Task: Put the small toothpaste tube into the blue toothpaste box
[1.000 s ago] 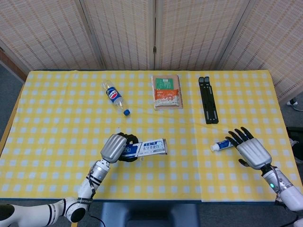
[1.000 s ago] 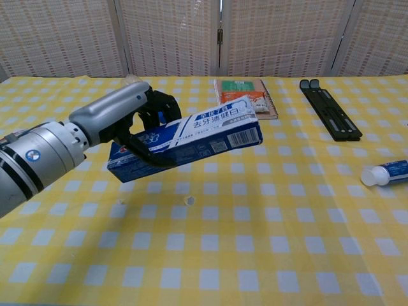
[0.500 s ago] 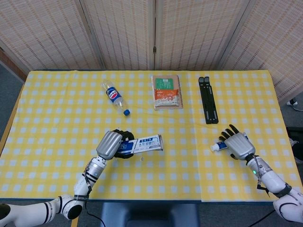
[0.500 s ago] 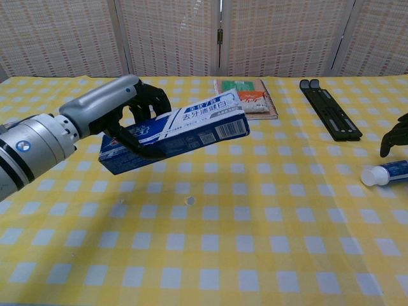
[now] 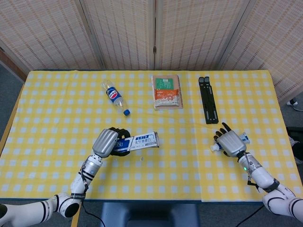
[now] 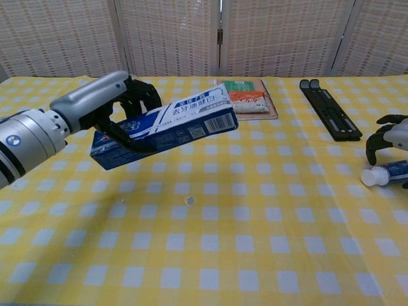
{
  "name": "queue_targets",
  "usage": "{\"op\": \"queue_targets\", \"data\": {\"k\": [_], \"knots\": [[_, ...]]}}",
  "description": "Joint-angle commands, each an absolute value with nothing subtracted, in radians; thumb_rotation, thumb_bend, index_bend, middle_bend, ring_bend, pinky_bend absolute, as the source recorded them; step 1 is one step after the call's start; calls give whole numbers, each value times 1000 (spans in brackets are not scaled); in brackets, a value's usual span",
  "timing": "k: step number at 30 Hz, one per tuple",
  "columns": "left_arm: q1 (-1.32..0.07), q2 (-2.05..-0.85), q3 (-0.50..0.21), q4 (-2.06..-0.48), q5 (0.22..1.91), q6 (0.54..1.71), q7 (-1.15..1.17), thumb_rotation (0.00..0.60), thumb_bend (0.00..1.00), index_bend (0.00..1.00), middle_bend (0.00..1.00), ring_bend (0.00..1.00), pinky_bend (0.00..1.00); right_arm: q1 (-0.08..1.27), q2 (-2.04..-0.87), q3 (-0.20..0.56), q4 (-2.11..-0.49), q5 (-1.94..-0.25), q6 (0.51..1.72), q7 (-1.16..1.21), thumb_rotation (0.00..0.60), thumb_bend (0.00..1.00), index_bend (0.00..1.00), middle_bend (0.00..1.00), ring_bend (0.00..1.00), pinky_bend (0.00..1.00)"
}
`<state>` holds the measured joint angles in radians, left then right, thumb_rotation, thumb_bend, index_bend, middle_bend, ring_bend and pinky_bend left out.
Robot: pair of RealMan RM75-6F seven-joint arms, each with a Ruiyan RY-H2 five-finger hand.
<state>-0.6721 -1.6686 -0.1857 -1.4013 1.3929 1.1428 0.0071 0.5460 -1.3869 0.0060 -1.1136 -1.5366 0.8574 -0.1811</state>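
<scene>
My left hand [image 5: 107, 142] [image 6: 108, 105] grips the blue toothpaste box [image 5: 137, 141] [image 6: 164, 125] by its left end and holds it above the table, long side roughly level. The small blue-and-white toothpaste tube [image 6: 384, 173] lies on the cloth at the right, its cap [image 5: 213, 148] pointing left. My right hand [image 5: 229, 141] [image 6: 387, 135] hovers right over the tube with fingers spread and curved down; most of the tube is hidden under it in the head view. I see no grip on the tube.
A plastic bottle [image 5: 115, 96] lies at the back left. A snack packet [image 5: 166, 92] [image 6: 247, 97] sits at the back middle, a black folded stand [image 5: 208, 99] [image 6: 329, 116] to its right. A small white cap-like bit [image 6: 189, 201] lies on the checked tablecloth [image 5: 180, 132].
My right hand has moved left and forward onto the spot above the tube. My left hand has carried the box a little left and forward.
</scene>
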Motion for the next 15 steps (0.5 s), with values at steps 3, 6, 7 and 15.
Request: {"op": "queue_targets", "data": {"k": [3, 6, 7, 15], "knots": [[-672, -1660, -188, -1388, 1393, 1140, -7, 600, 193, 506, 701, 541, 487, 555, -1433, 9, -1069, -1528, 869, -196, 600, 261, 479, 351, 245, 114], [-670, -1655, -188, -1384, 1394, 1145, -11, 600, 194, 507, 701, 541, 487, 559, -1456, 8, -1049, -1531, 878, -199, 600, 260, 515, 378, 269, 164], [-669, -1654, -188, -1385, 1395, 1146, -13, 600, 194, 507, 701, 541, 487, 561, -1462, 6, -1046, -1535, 883, -198, 600, 260, 531, 390, 278, 179], [-661, -1633, -187, -1404, 1391, 1152, -8, 600, 194, 506, 701, 539, 484, 558, -1448, 9, -1082, -1578, 993, -211, 600, 261, 783, 590, 467, 456]]}}
